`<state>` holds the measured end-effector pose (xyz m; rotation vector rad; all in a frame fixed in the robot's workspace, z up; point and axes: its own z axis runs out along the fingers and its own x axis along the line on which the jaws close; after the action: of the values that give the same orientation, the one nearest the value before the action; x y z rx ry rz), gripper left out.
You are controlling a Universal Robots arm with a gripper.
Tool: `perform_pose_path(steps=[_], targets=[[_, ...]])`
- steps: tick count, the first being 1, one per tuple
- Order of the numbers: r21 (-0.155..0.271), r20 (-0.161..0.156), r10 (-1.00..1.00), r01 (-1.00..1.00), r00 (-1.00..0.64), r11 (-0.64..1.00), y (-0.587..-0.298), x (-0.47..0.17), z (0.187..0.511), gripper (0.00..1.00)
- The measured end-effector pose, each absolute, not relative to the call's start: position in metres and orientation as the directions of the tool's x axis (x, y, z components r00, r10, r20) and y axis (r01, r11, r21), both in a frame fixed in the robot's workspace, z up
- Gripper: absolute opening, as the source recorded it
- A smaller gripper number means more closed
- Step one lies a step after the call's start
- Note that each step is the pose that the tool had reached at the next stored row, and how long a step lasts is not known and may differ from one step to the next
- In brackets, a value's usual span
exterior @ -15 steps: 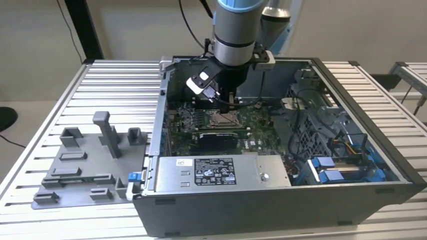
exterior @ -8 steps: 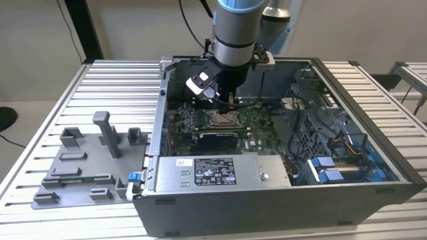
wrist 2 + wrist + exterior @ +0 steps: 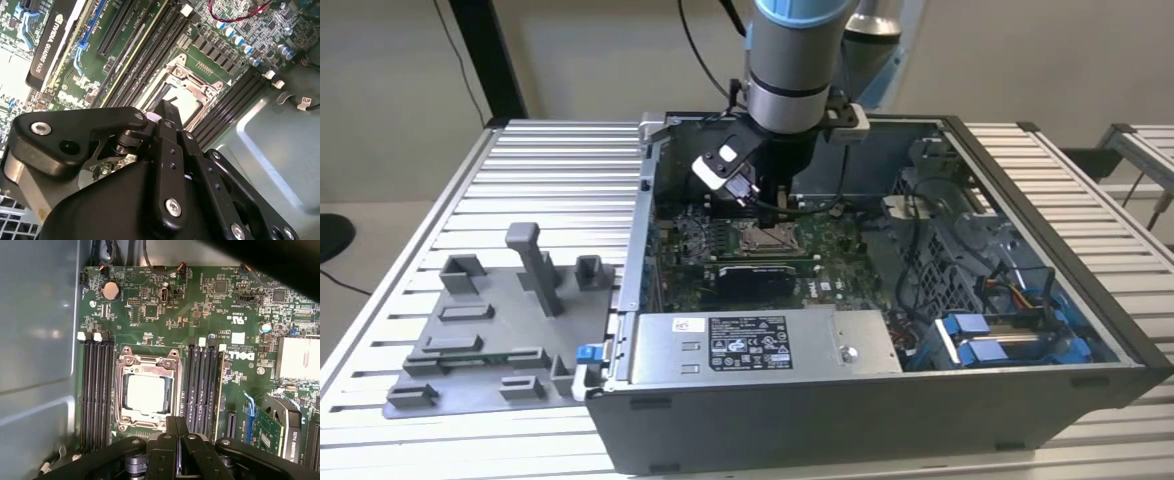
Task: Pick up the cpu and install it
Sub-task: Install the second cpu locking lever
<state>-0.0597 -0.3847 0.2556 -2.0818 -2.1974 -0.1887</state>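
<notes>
The cpu (image 3: 146, 394) is a pale silver square lying flat inside the motherboard socket (image 3: 121, 390), framed by the socket's metal bracket. It also shows past the fingertip in the second wrist view as a pale patch (image 3: 189, 104). My gripper (image 3: 177, 426) hovers just above the socket's edge, its two black fingers pressed together with nothing between them. In the exterior view the gripper (image 3: 769, 203) hangs inside the open computer case, directly over the socket (image 3: 763, 238).
Black memory slots (image 3: 96, 390) flank the socket on both sides. A graphics card (image 3: 750, 277) and the grey power supply box (image 3: 754, 343) lie nearer the case front. Case walls (image 3: 640, 200) surround the board. A grey fixture tray (image 3: 494, 330) sits on the slatted table at the exterior view's left.
</notes>
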Motion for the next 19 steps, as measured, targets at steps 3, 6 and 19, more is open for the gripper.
perform_pose_path(steps=[3,6,19], targets=[[0.015,0.164,0.985,0.999,-0.053,0.051,-0.385,-0.060,0.254,0.00],[0.015,0.164,0.985,0.999,-0.050,0.049,-0.385,-0.060,0.253,0.00],[0.015,0.164,0.986,1.000,-0.020,0.018,-0.382,-0.068,0.245,0.00]])
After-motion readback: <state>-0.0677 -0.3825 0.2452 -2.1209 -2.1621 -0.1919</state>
